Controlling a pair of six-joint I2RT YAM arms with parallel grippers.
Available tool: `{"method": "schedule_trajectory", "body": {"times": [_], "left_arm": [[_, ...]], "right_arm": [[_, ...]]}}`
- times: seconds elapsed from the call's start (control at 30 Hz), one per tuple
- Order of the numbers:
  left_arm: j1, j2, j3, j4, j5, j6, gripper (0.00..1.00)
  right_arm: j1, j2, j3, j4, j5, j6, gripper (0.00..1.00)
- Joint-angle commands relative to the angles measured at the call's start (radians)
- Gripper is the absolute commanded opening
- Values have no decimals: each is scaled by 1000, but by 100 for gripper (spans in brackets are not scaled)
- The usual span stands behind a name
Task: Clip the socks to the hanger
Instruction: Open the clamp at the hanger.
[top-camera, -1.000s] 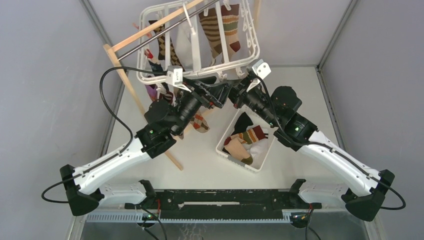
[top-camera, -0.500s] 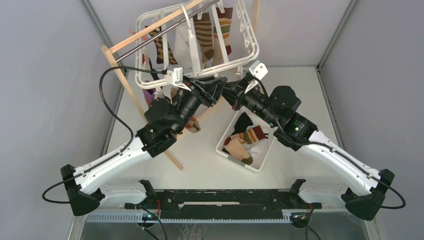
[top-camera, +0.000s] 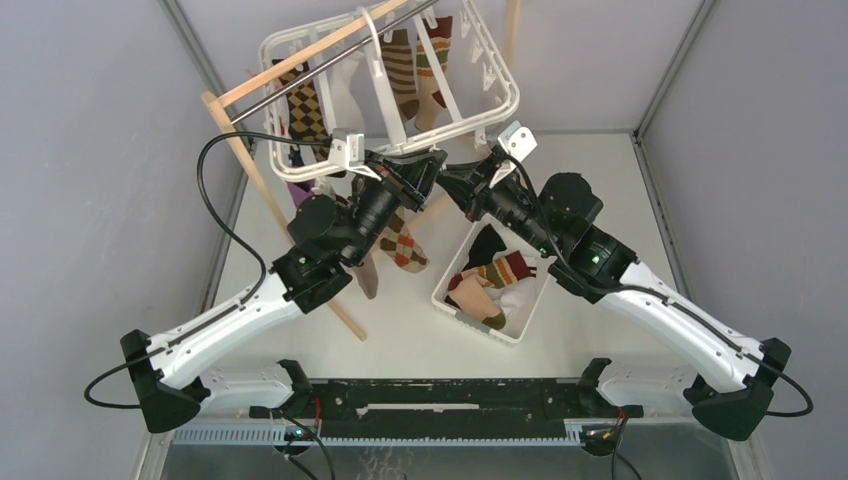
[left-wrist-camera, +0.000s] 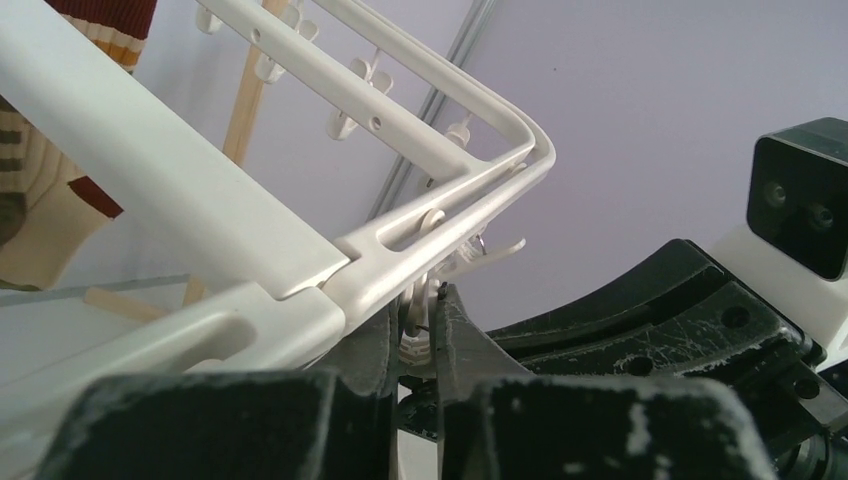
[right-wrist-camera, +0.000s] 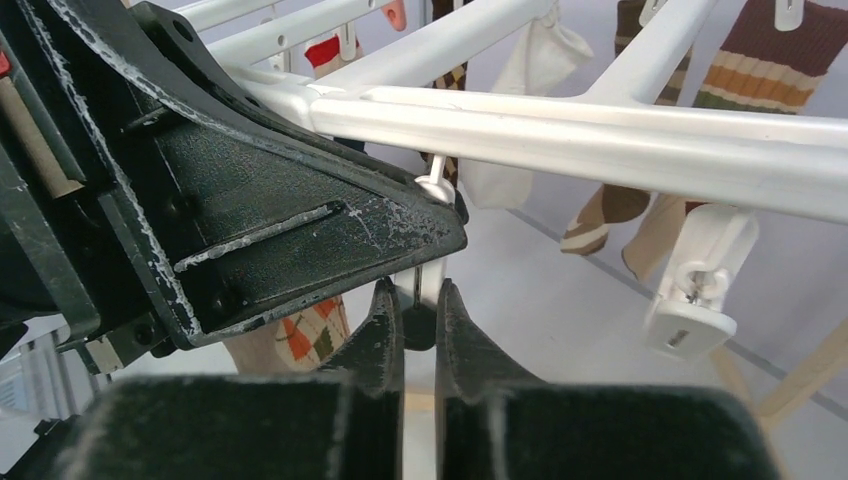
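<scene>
Wooden stand (top-camera: 347, 322) at left carries the hanger (top-camera: 512, 95), which is raised over the far side of the desk (top-camera: 420, 340). Socks (top-camera: 400, 65) hang clipped to it, and an argyle sock (top-camera: 400, 245) dangles beneath the left arm. Left gripper (left-wrist-camera: 420, 340) is closed on a clip (left-wrist-camera: 418, 322) under the hanger's near bar. Right gripper (right-wrist-camera: 420, 310), just beside it, has its jaws nearly together; whether it is pinching anything cannot be told. Basket (top-camera: 440, 295) at right holds more socks.

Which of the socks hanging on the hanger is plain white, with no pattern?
The white sock behind the near bar of the hanger in the right wrist view. The striped sock and the argyle sock are patterned.
</scene>
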Motion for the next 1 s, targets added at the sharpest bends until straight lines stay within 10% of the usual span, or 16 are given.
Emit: {"method": "schedule_trajectory", "body": {"times": [0.0, 0.17, 0.37, 0.5, 0.7, 0.97], "left_arm": [[0, -14, 7, 60, 24, -24, 0], [-1, -5, 6, 62, 30, -35, 0], [0, 6, 5, 68, 48, -51, 0], [0, 1, -1, 62, 52, -56, 0], [0, -18, -23, 61, 31, -43, 1], [8, -49, -55, 91, 34, -39, 41]], "right_arm": [[24, -26, 3, -6, 79, -50, 23], [48, -30, 3, -5, 121, -74, 49], [57, -3, 11, 36, 136, -83, 51], [60, 6, 21, 50, 136, -81, 0], [64, -6, 35, 25, 129, -85, 0], [41, -5, 92, -103, 47, -81, 0]]}}
